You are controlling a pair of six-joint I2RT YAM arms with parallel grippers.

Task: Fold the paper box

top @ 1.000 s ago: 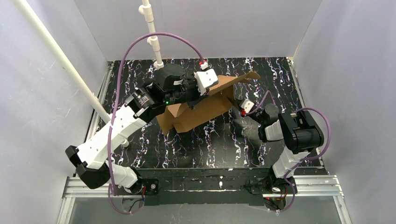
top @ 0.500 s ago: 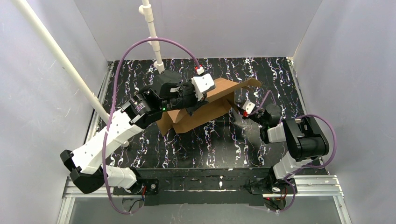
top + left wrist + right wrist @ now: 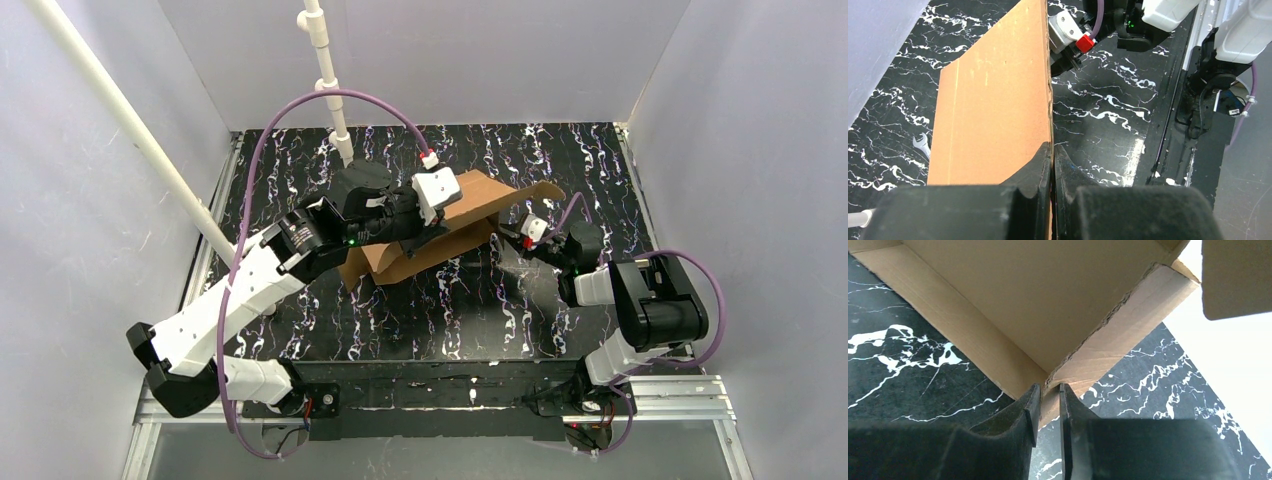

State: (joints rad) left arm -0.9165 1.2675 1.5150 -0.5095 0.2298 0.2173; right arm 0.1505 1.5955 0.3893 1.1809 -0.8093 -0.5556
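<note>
The paper box (image 3: 472,192) is a brown cardboard sheet, partly folded and held tilted above the black marbled table (image 3: 440,310). My left gripper (image 3: 428,230) is shut on the edge of a flat panel (image 3: 993,100); its tips (image 3: 1053,150) pinch the board's edge. My right gripper (image 3: 505,234) is at the box's right end. In the right wrist view its jaws (image 3: 1047,390) stand a little apart around a corner of the box (image 3: 1048,300), where a side wall (image 3: 1128,315) meets the bottom. The flap sits loose between them.
Two white pipes (image 3: 330,90) (image 3: 130,130) stand at the back left. Grey walls (image 3: 760,150) close in three sides. A metal rail (image 3: 430,395) runs along the near edge by the arm bases. The right arm's wrist camera (image 3: 1065,30) shows behind the panel.
The right gripper's jaws have parted from shut on the box corner. The left arm has drawn the box slightly toward the near edge, and the far flap has dropped a little.
</note>
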